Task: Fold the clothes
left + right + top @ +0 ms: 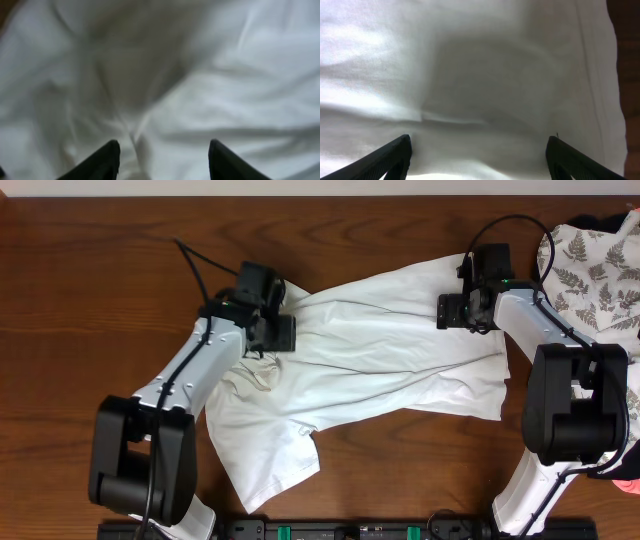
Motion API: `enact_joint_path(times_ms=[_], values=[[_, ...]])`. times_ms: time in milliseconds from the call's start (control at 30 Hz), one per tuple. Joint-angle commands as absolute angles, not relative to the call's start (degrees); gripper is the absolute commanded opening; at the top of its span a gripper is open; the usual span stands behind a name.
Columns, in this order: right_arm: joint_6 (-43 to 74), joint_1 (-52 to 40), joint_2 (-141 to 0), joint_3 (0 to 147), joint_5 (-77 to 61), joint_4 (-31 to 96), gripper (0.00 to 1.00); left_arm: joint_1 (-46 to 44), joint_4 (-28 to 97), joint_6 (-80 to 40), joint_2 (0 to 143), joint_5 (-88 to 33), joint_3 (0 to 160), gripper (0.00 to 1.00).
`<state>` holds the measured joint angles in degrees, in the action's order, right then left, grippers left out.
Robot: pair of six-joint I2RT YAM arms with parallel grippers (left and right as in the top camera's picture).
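From overhead, the white T-shirt (380, 350) lies crumpled and partly doubled over itself on the brown wooden table (90, 290), filling the middle of it between the two arms. Its long axis runs on a slant, from a broad flap near the front edge at lower left up to a wider end at upper right, just beside a fern-print cloth (590, 265). Which end is the neck cannot be told, and no print shows. The left gripper (280, 332) sits over the shirt's left part and the right gripper (452, 312) over its upper right end. In the left wrist view the picture is blurred: wrinkled white fabric fills the frame, with a shadowed hollow at the centre, and the left gripper (165, 160) has its dark fingers apart, the cloth below them, with nothing seen pinched. In the right wrist view the shirt lies smoother, with one shallow crease across it and its edge meeting bare wood at the right; the right gripper (479, 155) stands spread wide above it, holding nothing.
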<state>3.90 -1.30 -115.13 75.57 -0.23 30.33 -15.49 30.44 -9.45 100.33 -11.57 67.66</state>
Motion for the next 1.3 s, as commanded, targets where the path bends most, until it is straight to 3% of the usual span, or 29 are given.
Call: enact_joint_path(times_ms=[0,300,700,1033,1267], values=[[4.64,-1.78,-115.39,76.09,0.23,30.87,0.84,-12.36,27.55,-11.79,99.96,-10.46,69.19,0.58],[4.64,-1.78,-115.39,76.12,0.21,30.65,0.84,-4.32,26.22,-13.43,100.12,-9.54,68.60,0.57],[4.64,-1.78,-115.39,76.09,0.21,30.92,0.84,-3.40,19.86,-13.47,107.22,-9.54,68.58,0.56],[4.64,-1.78,-115.39,76.09,0.21,31.07,0.84,-3.22,18.79,-13.43,107.44,-9.37,68.58,0.41],[4.64,-1.78,-115.39,76.12,0.21,31.07,0.84,-3.22,18.92,-13.41,108.40,-6.66,68.58,0.42]])
